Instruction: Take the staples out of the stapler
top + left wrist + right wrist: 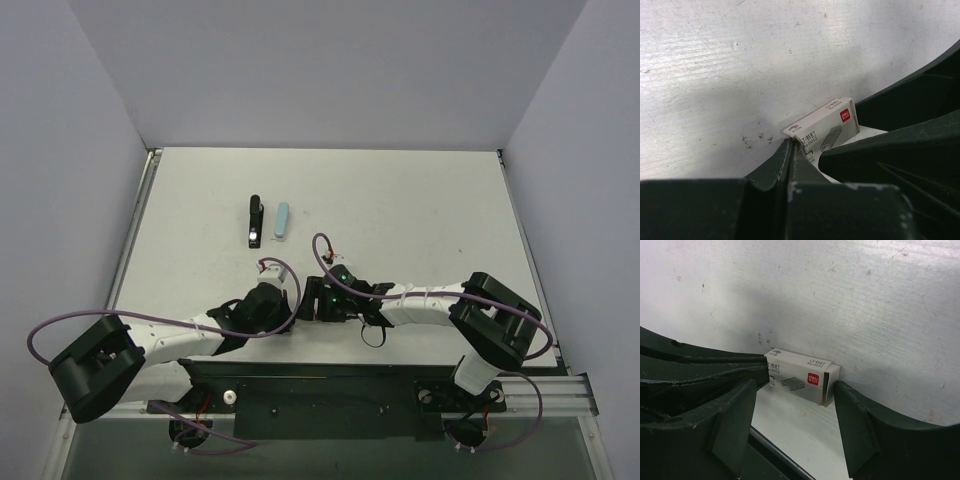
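Observation:
The black stapler (254, 222) lies on the table well beyond both grippers and nothing touches it. A small white staple box (799, 381) with a red label lies on the table between the grippers; it also shows in the left wrist view (827, 129). My right gripper (795, 386) is open, with one fingertip at each end of the box. My left gripper (790, 145) is shut and empty, its tip against the box's near corner. In the top view the left gripper (291, 301) and the right gripper (316, 298) meet near the table's front middle.
A pale blue oblong object (283, 220) lies just right of the stapler. The white table (420, 210) is walled in by grey panels at the back and sides. Purple cables loop over both arms. A black rail runs along the near edge.

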Available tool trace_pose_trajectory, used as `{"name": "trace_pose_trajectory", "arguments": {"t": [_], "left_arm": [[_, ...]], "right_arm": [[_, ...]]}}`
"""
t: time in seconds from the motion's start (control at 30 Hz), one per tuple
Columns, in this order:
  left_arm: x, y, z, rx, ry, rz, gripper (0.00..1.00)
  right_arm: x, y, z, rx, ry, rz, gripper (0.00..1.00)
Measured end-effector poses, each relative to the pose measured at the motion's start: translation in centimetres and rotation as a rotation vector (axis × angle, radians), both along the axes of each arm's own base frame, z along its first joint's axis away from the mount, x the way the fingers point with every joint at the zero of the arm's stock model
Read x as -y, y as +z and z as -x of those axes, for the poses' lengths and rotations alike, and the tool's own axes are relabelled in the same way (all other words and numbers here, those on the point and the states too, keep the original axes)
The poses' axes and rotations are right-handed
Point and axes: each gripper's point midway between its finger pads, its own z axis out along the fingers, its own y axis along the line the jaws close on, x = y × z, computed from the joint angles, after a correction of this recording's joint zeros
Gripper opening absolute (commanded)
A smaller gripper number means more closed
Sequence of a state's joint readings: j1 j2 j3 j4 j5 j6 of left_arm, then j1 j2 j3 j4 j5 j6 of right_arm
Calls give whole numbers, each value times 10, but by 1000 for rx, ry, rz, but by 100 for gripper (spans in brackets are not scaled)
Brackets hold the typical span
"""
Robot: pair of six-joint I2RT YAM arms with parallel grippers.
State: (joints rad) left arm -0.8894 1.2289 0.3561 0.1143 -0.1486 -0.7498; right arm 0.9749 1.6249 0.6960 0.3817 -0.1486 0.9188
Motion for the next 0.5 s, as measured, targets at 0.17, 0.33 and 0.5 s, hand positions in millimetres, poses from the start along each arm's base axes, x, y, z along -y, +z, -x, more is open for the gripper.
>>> {"name": "trace_pose_trajectory", "arguments": {"t": [0.17,0.33,0.5], "left_arm": [[2,0,-2,5,-2,-1,0],[2,0,-3,11,-8,-1,0],[2,1,-3,14,-13,-4,0]], "right_arm": [[0,0,0,0,1,-2,59],[0,0,0,-7,4,-6,59],[0,0,-1,-9,4,-9,59]]}}
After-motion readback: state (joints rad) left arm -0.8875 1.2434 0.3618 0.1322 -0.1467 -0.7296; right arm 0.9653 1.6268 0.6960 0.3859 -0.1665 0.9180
